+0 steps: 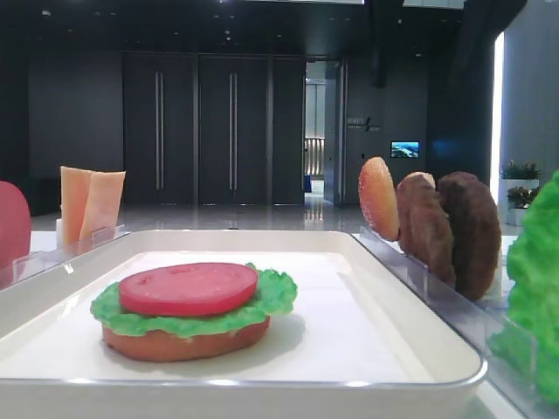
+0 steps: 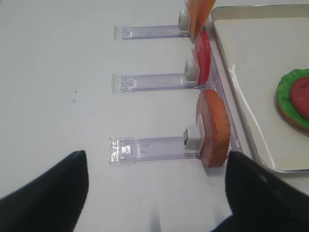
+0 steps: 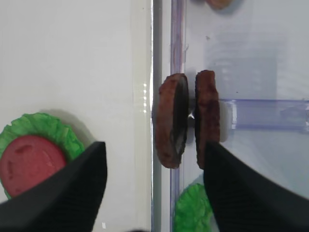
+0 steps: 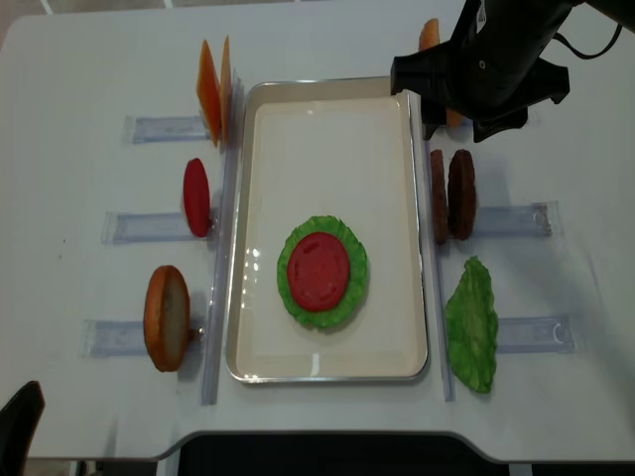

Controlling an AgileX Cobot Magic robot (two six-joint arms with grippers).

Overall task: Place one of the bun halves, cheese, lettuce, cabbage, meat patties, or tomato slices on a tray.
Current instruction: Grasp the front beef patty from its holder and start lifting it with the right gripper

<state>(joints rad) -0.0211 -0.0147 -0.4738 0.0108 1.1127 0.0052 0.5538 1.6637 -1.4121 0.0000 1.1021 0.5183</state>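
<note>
We see even, bright overhead light on the white table (image 4: 89, 59), with soft shadows and glare streaks along the tray (image 1: 410, 301) rim. The hall behind is dim, and the near wrist-view fingers (image 2: 43, 198) blur darkly.

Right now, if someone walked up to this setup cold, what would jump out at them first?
Probably the half-built burger in the middle of the white tray: a tomato slice on lettuce on a bun half. Next, the two meat patties standing on edge in a clear rack just right of the tray, with the right gripper open above them.
</note>
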